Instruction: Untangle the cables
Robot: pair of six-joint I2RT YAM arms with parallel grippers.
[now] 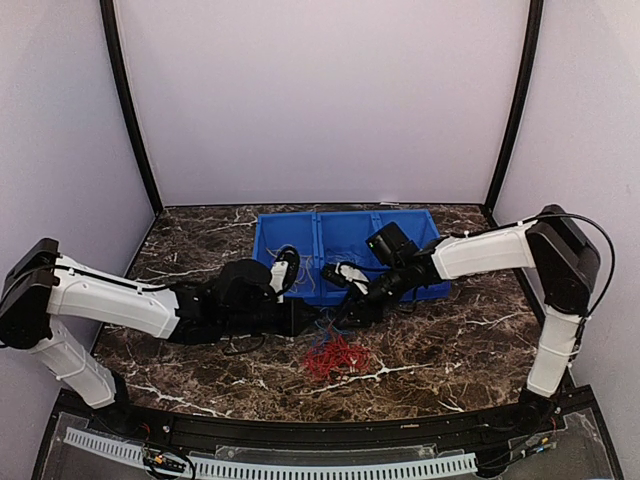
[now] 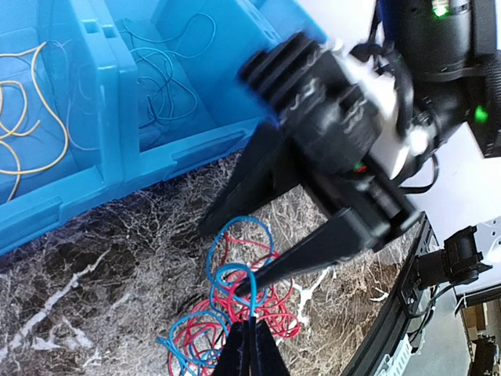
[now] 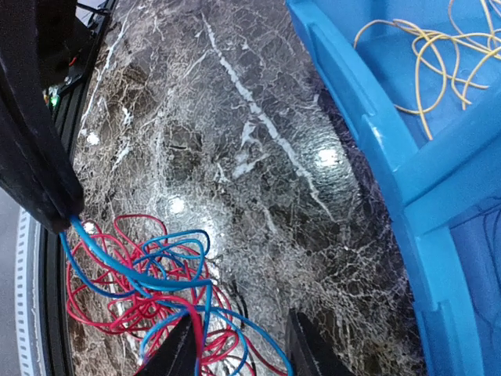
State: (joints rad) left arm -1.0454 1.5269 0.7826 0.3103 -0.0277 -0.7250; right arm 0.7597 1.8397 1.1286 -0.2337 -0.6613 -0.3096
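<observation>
Where the two arms meet in front of the blue bin point(image 1: 345, 250), the cable tangle point(image 1: 335, 355) lies on the dark marble table point(image 1: 450, 350): a loose heap of red and blue strands, just beside the bin's near wall and outside it

Left gripper point(image 2: 247, 327): jaws pressed together, pinching a blue cable point(image 3: 117, 265) that rises in slack loops out of the heap. From the right wrist view, the blue strands run up into its black tip at the left edge of the picture

Right gripper point(image 3: 243, 321): jaws apart, hanging low over the heap. Red cables point(image 3: 117, 313) and blue loops pass through the gap between its two fingers; nothing is clamped. From the left wrist view, one right fingertip point(image 2: 270, 276) sits very near the lifted blue loop; cannot tell whether it touches

From the top view, both grippers are close together, almost tip to tip, directly above the tangle, with the left arm reaching in from the left and the right arm from the right

Bin: compartments side by side, divided by blue walls. Yellow wires point(image 3: 427, 47) lie loosely coiled in one compartment; thin blue wires point(image 2: 168, 70) lie in the one next to it, well apart from the heap on the table
</observation>
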